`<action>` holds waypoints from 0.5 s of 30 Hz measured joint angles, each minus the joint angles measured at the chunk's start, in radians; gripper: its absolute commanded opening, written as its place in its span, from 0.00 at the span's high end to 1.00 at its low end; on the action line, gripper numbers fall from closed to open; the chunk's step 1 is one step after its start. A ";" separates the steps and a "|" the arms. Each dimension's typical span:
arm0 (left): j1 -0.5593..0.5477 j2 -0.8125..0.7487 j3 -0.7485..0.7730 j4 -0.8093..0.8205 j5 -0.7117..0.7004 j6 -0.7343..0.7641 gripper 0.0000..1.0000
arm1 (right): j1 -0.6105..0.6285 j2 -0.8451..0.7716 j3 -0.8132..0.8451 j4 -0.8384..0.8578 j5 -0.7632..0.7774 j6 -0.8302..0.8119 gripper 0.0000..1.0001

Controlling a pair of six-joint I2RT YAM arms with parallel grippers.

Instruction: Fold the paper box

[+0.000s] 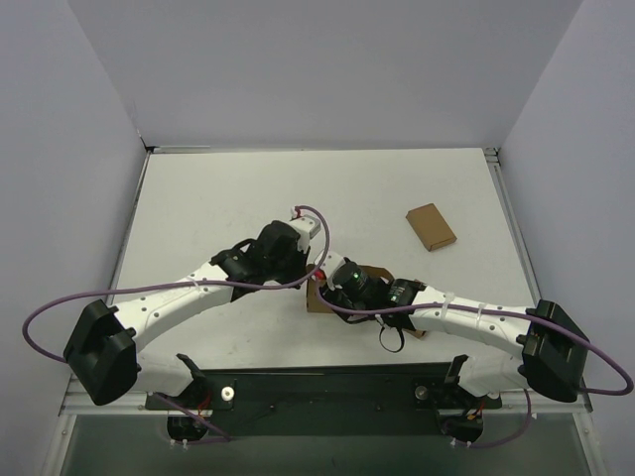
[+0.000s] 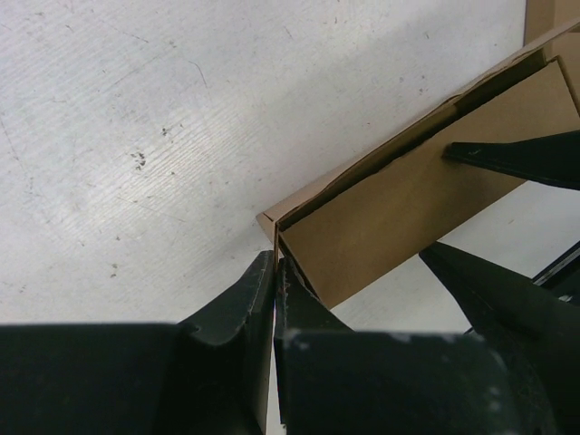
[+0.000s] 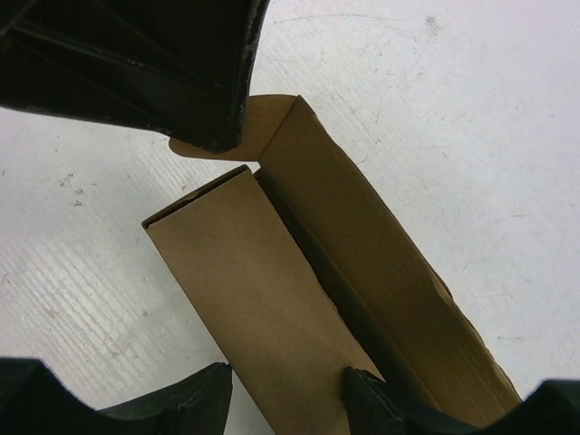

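The paper box (image 3: 272, 290) is a long brown cardboard sleeve, its lid panel standing open along a dark gap. In the top view the paper box (image 1: 318, 297) is mostly hidden under both wrists. My left gripper (image 2: 275, 272) is shut on the thin cardboard edge at the box's end corner; the box (image 2: 408, 199) runs away to the upper right. My right gripper (image 3: 285, 390) straddles the box's body, one finger at each side and touching it. In the top view the left gripper (image 1: 310, 270) and the right gripper (image 1: 335, 280) meet at the table's middle.
A small flat brown box (image 1: 431, 226) lies on the white table (image 1: 218, 198) to the right and further back. The box's rounded tuck flap (image 3: 267, 122) sticks out under the left gripper's finger (image 3: 163, 63). Walls enclose the table on three sides.
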 measured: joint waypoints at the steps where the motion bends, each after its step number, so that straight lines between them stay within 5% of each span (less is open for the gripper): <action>1: -0.003 0.000 -0.003 0.006 -0.001 -0.015 0.98 | 0.000 0.000 0.000 0.000 0.003 0.003 0.49; 15: -0.072 -0.039 -0.107 0.162 -0.122 -0.198 0.98 | 0.000 0.000 -0.007 0.003 0.027 0.029 0.49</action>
